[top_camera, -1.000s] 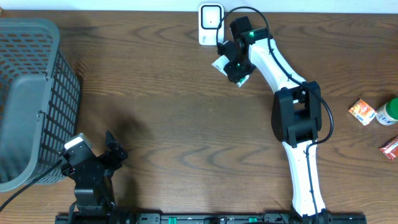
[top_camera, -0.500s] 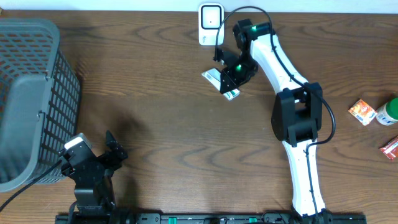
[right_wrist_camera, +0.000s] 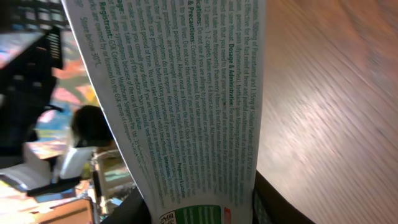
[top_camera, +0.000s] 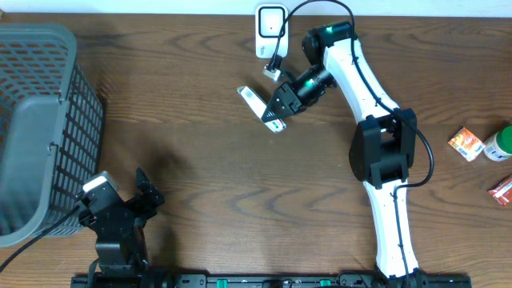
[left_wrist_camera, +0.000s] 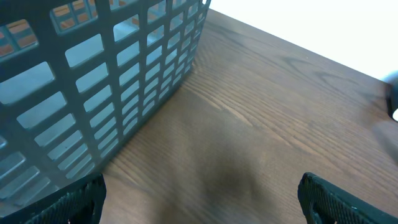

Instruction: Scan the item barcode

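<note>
Medicine box (top_camera: pixel 258 106), white with a green band at one end, sits pinched in the right gripper (top_camera: pixel 276 110), whose jaws are partly closed and clamped across the banded end. In the right wrist view the two dark fingers (right_wrist_camera: pixel 134 208) flank the box at the bottom edge, and its face of small printed text is turned to the camera. Seen from overhead, the box is in front of the white scanner (top_camera: pixel 270 30) and slightly to its left, near it but not touching. Its long axis runs on a slant: the free end points left and back toward the scanner's edge of the table, and the gripped end points right and forward. Well away from the scanner at the front left, the left gripper (top_camera: pixel 146 190) is spread wide and holds nothing, beside the grey basket (top_camera: pixel 80 120).
</note>
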